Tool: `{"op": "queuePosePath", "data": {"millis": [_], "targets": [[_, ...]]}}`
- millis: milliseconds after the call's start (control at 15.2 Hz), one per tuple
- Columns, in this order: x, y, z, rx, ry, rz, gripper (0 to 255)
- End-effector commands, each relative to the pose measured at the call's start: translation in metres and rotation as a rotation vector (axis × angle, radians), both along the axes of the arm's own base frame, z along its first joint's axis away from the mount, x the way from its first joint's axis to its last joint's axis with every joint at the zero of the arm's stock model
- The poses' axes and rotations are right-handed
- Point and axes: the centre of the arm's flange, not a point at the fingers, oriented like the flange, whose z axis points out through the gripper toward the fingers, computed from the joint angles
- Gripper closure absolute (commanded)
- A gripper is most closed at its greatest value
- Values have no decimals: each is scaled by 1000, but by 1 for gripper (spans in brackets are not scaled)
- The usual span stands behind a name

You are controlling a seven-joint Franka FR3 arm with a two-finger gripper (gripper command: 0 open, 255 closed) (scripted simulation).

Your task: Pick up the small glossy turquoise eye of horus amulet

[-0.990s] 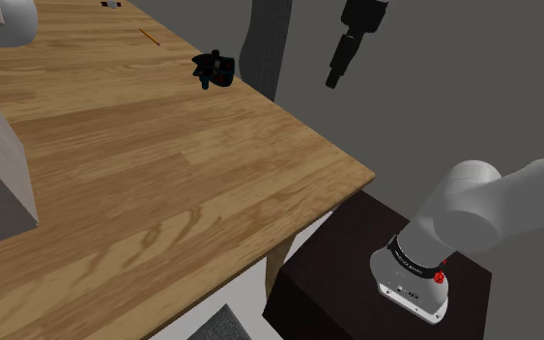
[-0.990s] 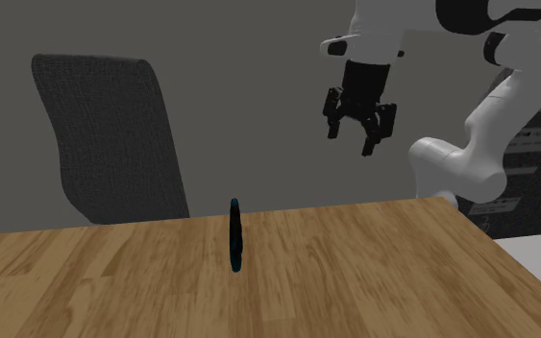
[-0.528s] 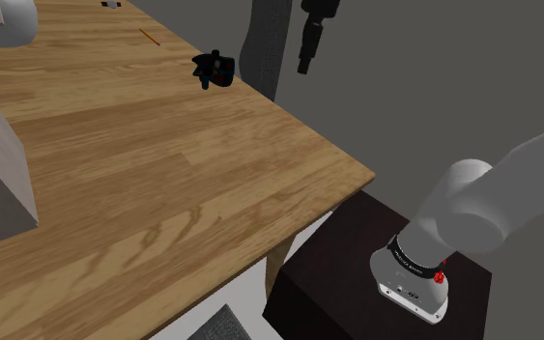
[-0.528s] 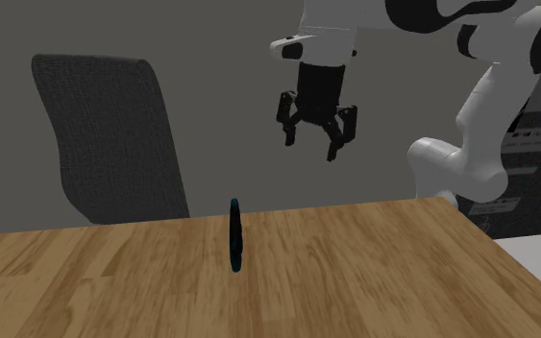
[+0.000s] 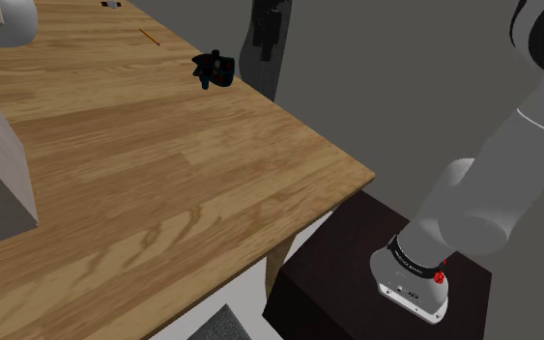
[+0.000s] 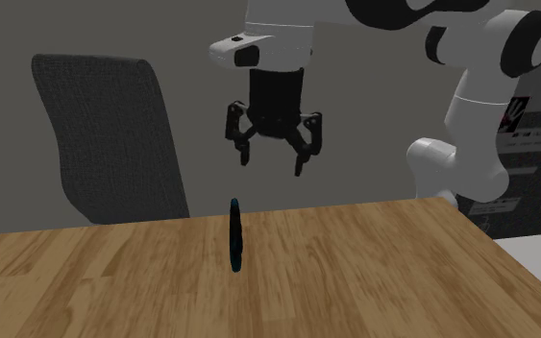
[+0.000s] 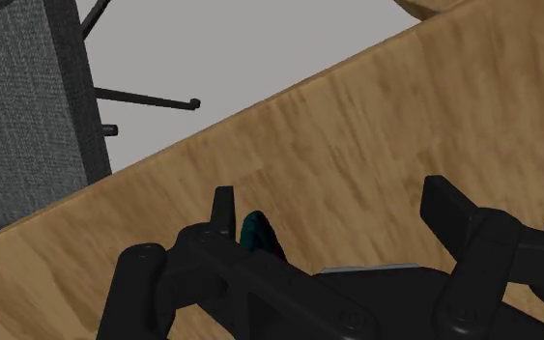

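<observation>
The pincer (image 6: 271,161), spread wide apart, hangs above the dark turquoise amulet (image 6: 234,235) upright on the table (image 6: 374,278).

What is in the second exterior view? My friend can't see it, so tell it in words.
The robot's black fingers, spread open, hang above and just right of a thin dark amulet standing on edge on a wooden table. A grey chair stands behind the table, at the view's left.

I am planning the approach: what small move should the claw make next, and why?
Probably descend, drifting slightly toward the second exterior view's left. The open claw hangs above the table, and the amulet, standing on edge, sits below and a little left of its middle, not yet within its grasp.
</observation>
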Motion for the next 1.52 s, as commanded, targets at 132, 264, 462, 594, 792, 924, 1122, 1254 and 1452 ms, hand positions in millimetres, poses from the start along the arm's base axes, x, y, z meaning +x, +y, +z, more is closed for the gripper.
{"op": "queuePosePath", "data": {"millis": [132, 264, 462, 594, 792, 924, 1122, 1254, 1452], "targets": [[40, 37, -1, -19, 9, 190, 0], [57, 58, -1, -28, 14, 283, 0], [78, 94, -2, -42, 21, 422, 0], [79, 96, -7, -43, 21, 432, 0], [79, 96, -23, -43, 21, 432, 0], [79, 96, -34, -43, 21, 432, 0], [79, 96, -42, -43, 21, 432, 0], [79, 96, -41, -43, 21, 432, 255], [79, 96, -41, -43, 21, 432, 255]]}}
